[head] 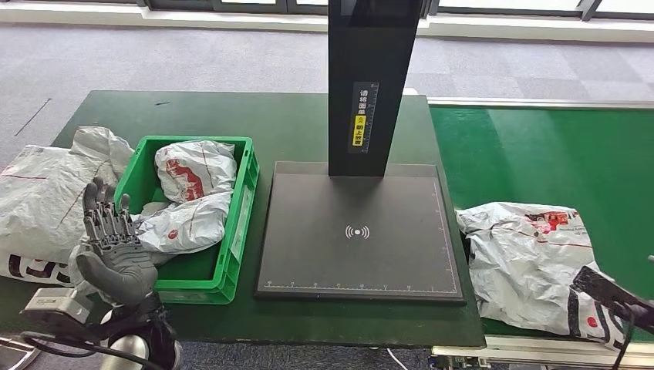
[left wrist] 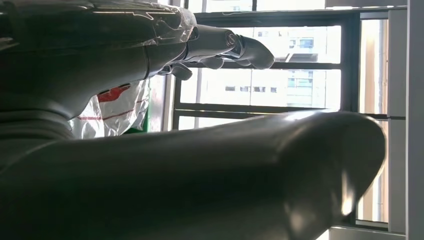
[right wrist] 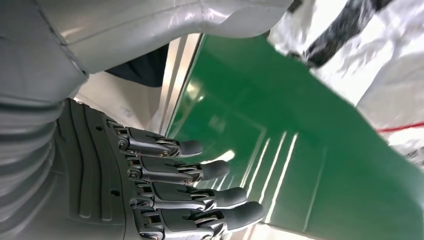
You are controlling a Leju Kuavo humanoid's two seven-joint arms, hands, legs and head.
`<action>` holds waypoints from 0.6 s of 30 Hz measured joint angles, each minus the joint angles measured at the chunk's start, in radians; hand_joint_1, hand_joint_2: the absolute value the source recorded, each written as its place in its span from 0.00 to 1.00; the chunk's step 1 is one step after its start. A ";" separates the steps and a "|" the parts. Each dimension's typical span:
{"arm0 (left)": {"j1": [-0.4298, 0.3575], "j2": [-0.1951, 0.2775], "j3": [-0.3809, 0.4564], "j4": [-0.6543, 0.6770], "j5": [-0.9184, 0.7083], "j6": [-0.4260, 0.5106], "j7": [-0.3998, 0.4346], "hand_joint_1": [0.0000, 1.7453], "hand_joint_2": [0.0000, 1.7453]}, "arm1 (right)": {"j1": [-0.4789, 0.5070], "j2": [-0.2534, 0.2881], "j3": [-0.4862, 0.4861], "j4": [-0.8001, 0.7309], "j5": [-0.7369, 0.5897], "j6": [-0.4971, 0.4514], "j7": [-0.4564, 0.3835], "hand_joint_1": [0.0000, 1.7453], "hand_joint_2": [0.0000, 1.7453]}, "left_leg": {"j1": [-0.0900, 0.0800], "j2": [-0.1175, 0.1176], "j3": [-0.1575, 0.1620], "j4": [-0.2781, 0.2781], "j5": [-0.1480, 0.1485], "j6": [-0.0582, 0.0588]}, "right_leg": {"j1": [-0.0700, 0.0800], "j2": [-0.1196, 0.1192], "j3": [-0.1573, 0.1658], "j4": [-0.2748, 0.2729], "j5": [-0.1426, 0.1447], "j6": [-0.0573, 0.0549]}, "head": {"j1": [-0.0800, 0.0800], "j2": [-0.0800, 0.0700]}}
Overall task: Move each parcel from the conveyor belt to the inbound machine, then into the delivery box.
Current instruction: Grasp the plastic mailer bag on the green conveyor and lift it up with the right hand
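Parcel lying crumpled on the green conveyor belt, just beside the inbound machine's black plate: likely light, soft, slippery film, best pinched at a bunched fold near the middle. Right hand empty beside it, fingers straight and slightly apart, mostly cut off in the head view. Left hand raised open beside the delivery box, fingers spread; contents of the parcel impossible to tell.

The parcel on the belt's near edge is partly covered at its near right corner by the dark arm part, which the right picture edge cuts off. The large bag left of the green box runs off the left edge. The scanner post is cut by the top edge. Its yellow label is too small to read.
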 joint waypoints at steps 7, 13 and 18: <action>0.016 0.004 0.000 -0.012 0.017 0.013 0.010 0.00 0.00 | -0.113 0.037 0.026 0.128 0.029 0.021 -0.049 0.00 1.00 | 0.000 0.000 0.000 0.000 0.000 0.000 | 0.000 0.001 0.000 0.000 0.000 0.000 | 0.000 0.000; -0.011 0.006 -0.019 0.042 0.042 0.016 0.026 0.00 0.00 | -0.170 0.140 0.126 0.212 -0.034 0.141 -0.059 0.00 1.00 | 0.001 -0.001 0.000 0.000 0.000 -0.001 | 0.001 -0.001 0.000 0.001 0.001 -0.001 | 0.000 0.000; -0.023 0.010 -0.027 0.075 0.053 0.019 0.021 0.00 0.00 | -0.170 0.159 0.173 0.213 -0.076 0.147 -0.039 0.00 1.00 | 0.001 -0.002 0.000 0.000 0.001 -0.001 | 0.001 -0.002 0.000 0.002 0.000 -0.001 | 0.000 0.000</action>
